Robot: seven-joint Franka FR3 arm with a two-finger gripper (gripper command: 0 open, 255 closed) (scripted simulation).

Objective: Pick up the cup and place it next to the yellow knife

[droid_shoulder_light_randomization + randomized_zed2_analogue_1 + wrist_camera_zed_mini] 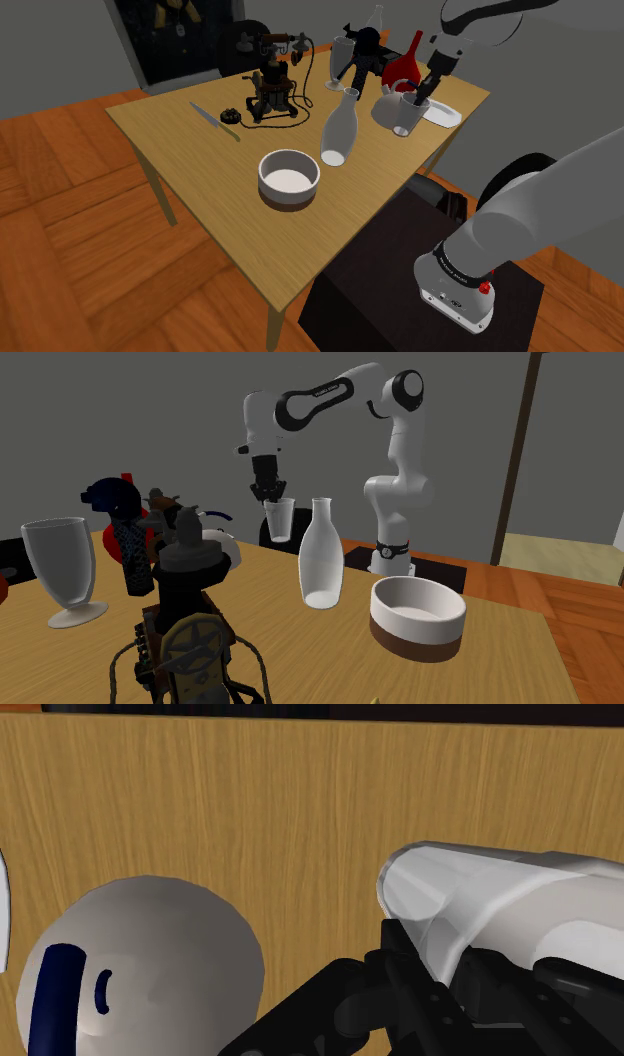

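Observation:
A clear glass cup (404, 116) is held in the air above the table's right side in the shoulder view, beside a white teapot (386, 107). My gripper (420, 96) comes down from above and is shut on the cup's rim. From the second exterior view the cup (281, 519) hangs under the gripper (271, 495) behind the tall white bottle (321, 557). In the wrist view the cup (470, 904) is clasped between the black fingers (395, 966). The slim knife (214, 119) lies at the table's far left.
A white bowl (289, 178) and the white bottle (340, 128) stand mid-table. An old dark telephone (272, 90), a goblet (340, 62), a red vase (404, 68) and a white plate (442, 116) crowd the back. The teapot lid (140, 966) lies close to the gripper.

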